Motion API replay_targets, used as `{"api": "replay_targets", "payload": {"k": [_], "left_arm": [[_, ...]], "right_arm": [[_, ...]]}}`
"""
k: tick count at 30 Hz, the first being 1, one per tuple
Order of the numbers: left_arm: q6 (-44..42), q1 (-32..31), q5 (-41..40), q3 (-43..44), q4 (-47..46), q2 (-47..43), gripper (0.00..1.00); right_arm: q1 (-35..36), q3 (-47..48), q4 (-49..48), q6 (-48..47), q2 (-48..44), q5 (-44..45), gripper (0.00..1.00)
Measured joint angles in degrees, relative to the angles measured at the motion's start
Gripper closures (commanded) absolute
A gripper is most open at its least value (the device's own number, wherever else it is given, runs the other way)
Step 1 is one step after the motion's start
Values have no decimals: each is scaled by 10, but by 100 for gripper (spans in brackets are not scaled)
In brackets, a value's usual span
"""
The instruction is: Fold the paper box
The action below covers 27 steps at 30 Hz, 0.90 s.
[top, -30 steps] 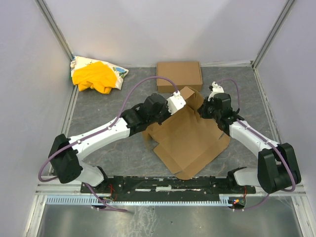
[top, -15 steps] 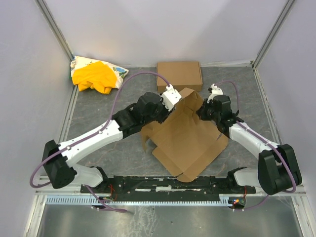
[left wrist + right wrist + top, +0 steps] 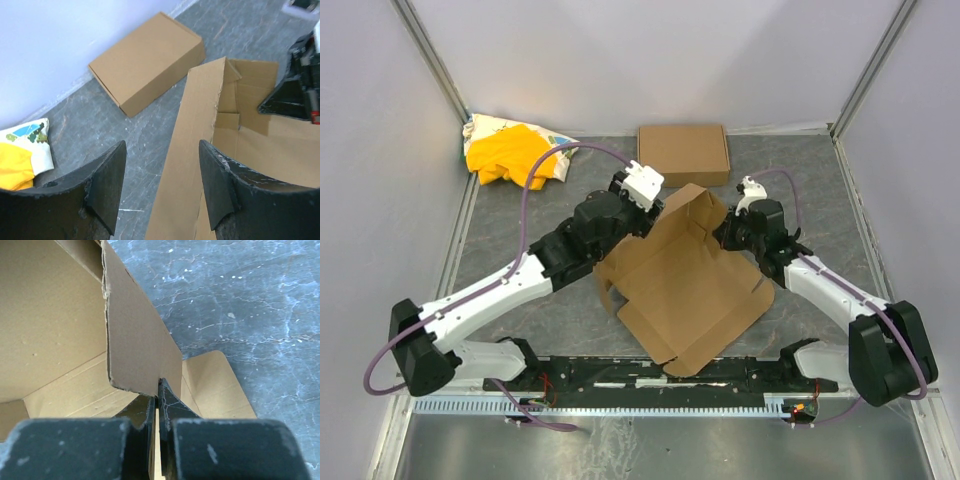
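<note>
The right pincer point(image 3: 159, 390) pinches a raised flap point(image 3: 135, 340) of the box point(image 3: 685, 290) while the left pincer point(image 3: 161, 150) gapes; a hard pull could tear it.

Grey mottled table point(image 3: 560, 320); paper box point(image 3: 685, 290) sits mid-table, partly unfolded; flat brown box point(image 3: 683, 153) at far edge; yellow cloth bundle point(image 3: 515, 152) in far-left corner

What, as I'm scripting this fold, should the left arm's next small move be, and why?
Probably close the left gripper: it is open astride a raised side panel of the paper box, while the right gripper pinches another flap, so both sides would be held for folding.
</note>
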<state>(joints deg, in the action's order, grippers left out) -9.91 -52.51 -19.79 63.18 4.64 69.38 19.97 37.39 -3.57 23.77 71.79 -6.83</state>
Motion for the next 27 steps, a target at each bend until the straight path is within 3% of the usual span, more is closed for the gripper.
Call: {"api": "replay_targets", "payload": {"k": [9, 27], "left_arm": [[0, 14, -8, -30, -1, 54, 37], [1, 26, -73, -134, -68, 18, 41]], "right_arm": [[76, -5, 46, 0, -59, 45, 96], [153, -9, 97, -2, -80, 118, 96]]}}
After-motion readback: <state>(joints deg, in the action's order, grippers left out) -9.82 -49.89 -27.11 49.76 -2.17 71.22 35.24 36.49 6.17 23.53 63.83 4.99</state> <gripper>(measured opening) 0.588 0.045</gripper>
